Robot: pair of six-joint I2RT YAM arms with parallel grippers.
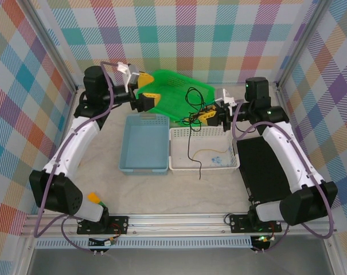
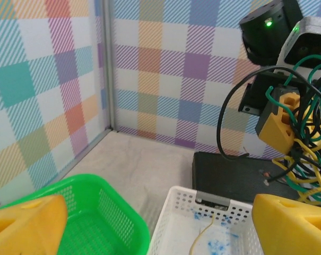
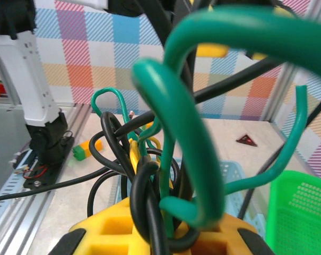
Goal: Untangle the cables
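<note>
Near the lens, the looped dark green cable [image 3: 173, 122] is blurred; the knotted cables [image 3: 141, 180] hide the right end effector's [image 3: 165, 239] finger gap.

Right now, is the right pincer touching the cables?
Touching. The right wrist view shows the cables wedged between the right pincer's yellow fingers.

This is a robot laboratory cell, not a lived-in room. Plaid printed panels [image 1: 219, 34] close it in on three sides, held by bare aluminium posts [image 1: 51, 46]. Two white-and-black machines, the left arm [image 1: 75, 143] and the right arm [image 1: 288, 153], are bolted to a slotted metal rail [image 1: 179, 220] along the bottom of the frame. The pale surface [image 1: 179, 192] carries plastic bins [image 1: 143, 167], with loose cables [image 1: 191, 117] above them.
</note>
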